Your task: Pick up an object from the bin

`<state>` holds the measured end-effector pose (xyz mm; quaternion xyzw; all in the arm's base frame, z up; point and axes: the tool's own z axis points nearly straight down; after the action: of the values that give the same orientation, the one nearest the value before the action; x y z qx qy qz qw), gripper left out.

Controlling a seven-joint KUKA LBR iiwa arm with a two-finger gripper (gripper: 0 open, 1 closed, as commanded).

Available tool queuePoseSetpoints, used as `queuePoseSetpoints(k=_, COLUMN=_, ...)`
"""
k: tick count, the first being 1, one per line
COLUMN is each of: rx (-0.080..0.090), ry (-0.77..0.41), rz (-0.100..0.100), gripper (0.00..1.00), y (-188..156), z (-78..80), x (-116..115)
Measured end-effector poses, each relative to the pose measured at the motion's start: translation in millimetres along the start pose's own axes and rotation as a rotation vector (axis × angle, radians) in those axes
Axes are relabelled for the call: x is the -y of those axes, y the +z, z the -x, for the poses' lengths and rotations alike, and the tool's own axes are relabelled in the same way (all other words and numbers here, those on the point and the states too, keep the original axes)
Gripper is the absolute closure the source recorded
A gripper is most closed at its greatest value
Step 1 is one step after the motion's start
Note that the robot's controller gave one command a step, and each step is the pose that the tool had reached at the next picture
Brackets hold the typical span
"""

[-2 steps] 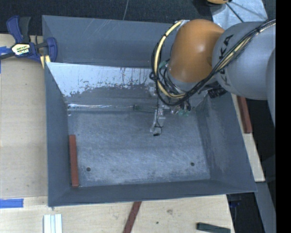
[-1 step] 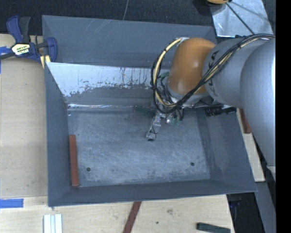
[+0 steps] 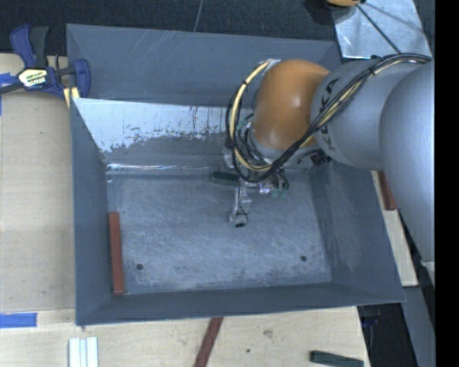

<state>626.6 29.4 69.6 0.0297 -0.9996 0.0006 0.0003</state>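
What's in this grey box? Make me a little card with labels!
box: grey metal bin
robot: grey arm with an orange cover, reaching in from the right
tool: tool points down over the middle of the bin floor, nearer the back wall
thing inside: reddish-brown stick, lying flat along the left wall
tool and stick: well apart, not touching
in the tool: too small to tell

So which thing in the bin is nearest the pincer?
The dark piece by the back wall, just beside the pincer; the reddish-brown bar lies far off at the left wall.
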Motion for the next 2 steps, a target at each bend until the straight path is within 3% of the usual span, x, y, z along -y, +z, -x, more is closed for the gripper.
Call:
queuePoseSetpoints(k=1, rx=-0.006, ry=0.314, rz=0.004, gripper=0.0, y=-1.6, z=-3.8, x=13.9)
queuePoseSetpoints(k=2, rx=0.008, ry=0.156, rz=0.002, gripper=1.0, y=-1.7, z=3.4, x=-3.5)
